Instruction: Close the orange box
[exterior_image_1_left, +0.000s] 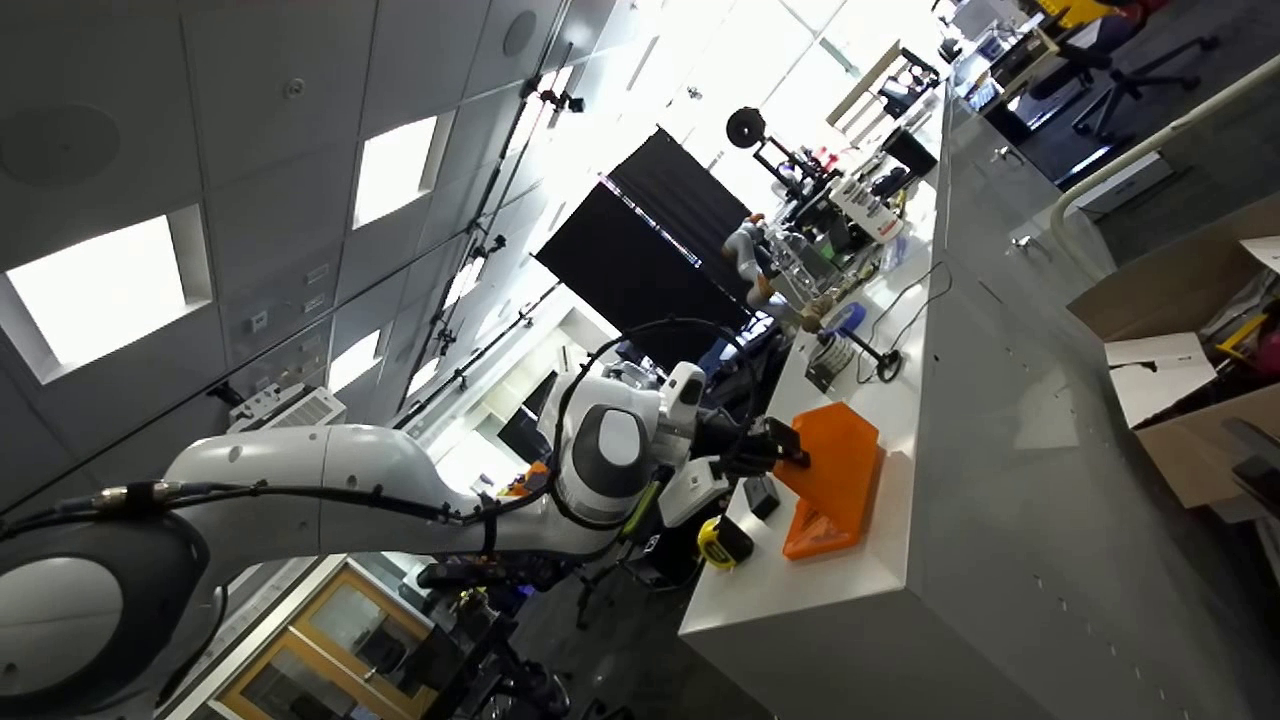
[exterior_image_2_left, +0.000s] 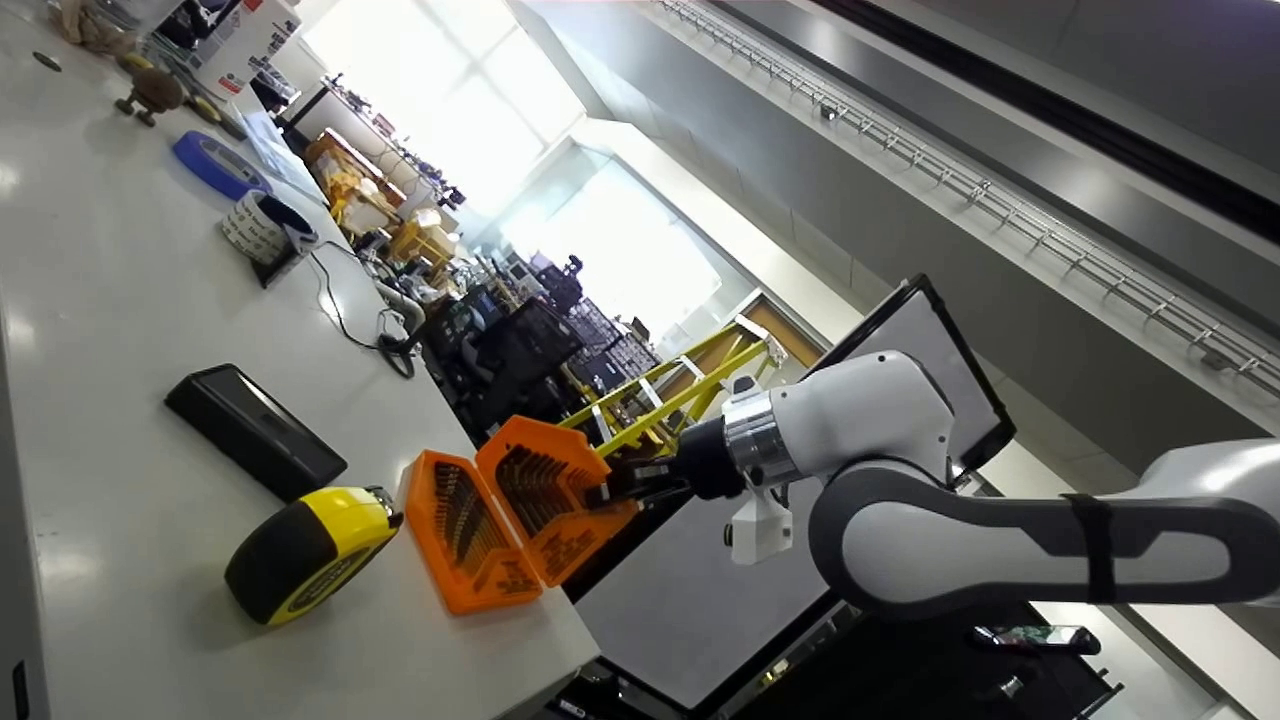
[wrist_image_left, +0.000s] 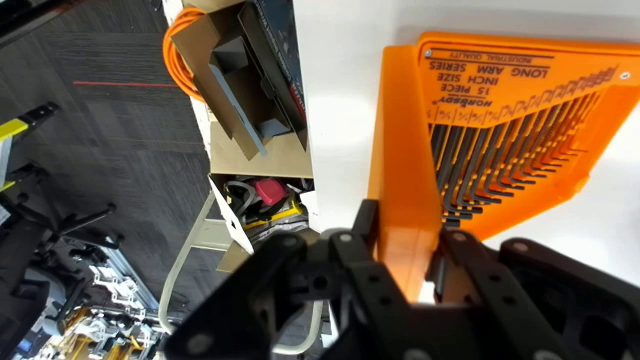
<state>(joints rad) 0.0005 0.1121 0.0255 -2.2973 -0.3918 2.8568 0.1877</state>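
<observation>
The orange box stands open on the white table near its end, with its base (exterior_image_2_left: 440, 560) flat and its lid (exterior_image_2_left: 590, 540) raised at the hinge. In the wrist view, the base (wrist_image_left: 505, 65) holds a row of black hex keys and the lid (wrist_image_left: 405, 165) is seen nearly edge-on. The lid's plain outer face (exterior_image_1_left: 840, 460) shows in an exterior view. My gripper (wrist_image_left: 404, 235) has one finger on each side of the lid's free edge and appears shut on it. In both exterior views the gripper (exterior_image_1_left: 797, 452) is at that edge; part of its fingers is hidden by the lid.
A yellow-black tape measure (exterior_image_2_left: 315, 555) and a black case (exterior_image_2_left: 255, 430) stand beside the box. Tape rolls (exterior_image_2_left: 262, 225) and a thin cable (exterior_image_2_left: 335, 310) lie farther along the table. A cardboard box (exterior_image_1_left: 1210, 440) stands on the floor beyond the table's side.
</observation>
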